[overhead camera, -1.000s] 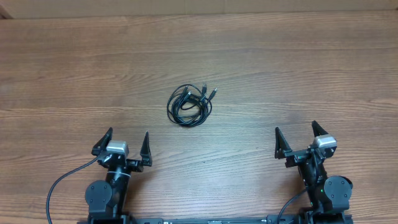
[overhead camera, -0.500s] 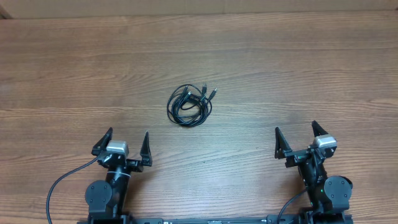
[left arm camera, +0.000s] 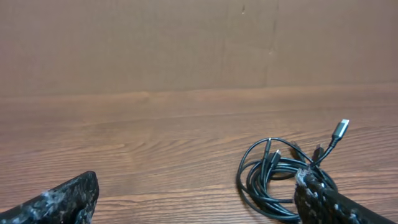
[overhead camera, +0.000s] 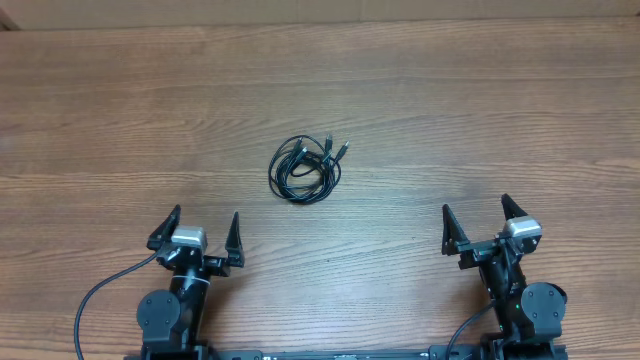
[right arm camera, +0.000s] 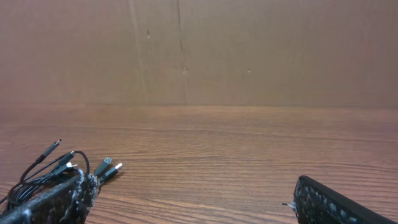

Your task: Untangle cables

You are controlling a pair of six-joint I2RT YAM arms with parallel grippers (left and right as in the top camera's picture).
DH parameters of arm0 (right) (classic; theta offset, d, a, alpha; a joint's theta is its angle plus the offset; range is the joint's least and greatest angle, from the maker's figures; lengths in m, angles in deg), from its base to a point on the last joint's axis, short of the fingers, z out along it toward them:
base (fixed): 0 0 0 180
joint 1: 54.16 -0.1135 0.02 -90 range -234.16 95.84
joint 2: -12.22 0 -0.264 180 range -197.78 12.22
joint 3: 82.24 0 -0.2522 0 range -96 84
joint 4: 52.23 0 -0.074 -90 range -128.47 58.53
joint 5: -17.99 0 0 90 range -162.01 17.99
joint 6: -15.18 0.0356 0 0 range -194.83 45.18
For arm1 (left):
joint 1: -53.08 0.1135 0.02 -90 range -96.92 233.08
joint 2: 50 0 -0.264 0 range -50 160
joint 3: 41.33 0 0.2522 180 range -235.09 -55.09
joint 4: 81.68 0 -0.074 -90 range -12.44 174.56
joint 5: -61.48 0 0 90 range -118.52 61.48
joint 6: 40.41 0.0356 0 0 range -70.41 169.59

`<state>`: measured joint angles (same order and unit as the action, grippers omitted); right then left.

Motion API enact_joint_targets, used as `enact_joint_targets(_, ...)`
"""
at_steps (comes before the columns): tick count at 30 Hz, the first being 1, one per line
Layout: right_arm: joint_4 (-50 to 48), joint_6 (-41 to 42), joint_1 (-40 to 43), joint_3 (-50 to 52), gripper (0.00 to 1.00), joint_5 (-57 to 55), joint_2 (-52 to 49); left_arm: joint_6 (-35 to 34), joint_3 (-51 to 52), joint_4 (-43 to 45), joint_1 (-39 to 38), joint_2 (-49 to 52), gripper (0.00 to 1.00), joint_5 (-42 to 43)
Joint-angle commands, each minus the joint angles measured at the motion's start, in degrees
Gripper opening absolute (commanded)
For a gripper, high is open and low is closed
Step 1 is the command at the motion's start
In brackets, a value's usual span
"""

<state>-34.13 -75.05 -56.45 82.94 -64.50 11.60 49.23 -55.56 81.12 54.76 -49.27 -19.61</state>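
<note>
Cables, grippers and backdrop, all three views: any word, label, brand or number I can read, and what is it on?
No text can be read in any view.
The cables: no print visible, and the plug ends are too small to show any marking.
The left gripper and right gripper: no legible label.
The table and cardboard wall: plain, no writing.

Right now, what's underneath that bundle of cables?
Only bare wooden table shows through the loops of the cables. Anything directly beneath the overlapping strands is covered.
</note>
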Motion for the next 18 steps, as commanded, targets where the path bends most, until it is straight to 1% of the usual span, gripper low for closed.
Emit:
enact_joint_targets(1,-0.2,-0.3,-0.3,0.6,1.0,0.3,0.5,1.7,0.2,0.2,0.6,-0.5,1.0,-0.7)
enact_joint_targets(8,-0.2,-0.3,-0.3,0.6,1.0,0.3,0.5,1.3,0.2,0.1,0.6,-0.5,0.99,-1.4)
enact_joint_targets(14,-0.2,-0.3,-0.3,0.6,1.0,0.3,0.5,-5.3,0.2,1.8,0.5,-0.5,1.0,-1.4)
enact_joint_targets(18,-0.2,-0.3,-0.3,0.6,1.0,0.3,0.5,-6.1,-0.1,2.0,0.6,-0.5,1.0,-1.6)
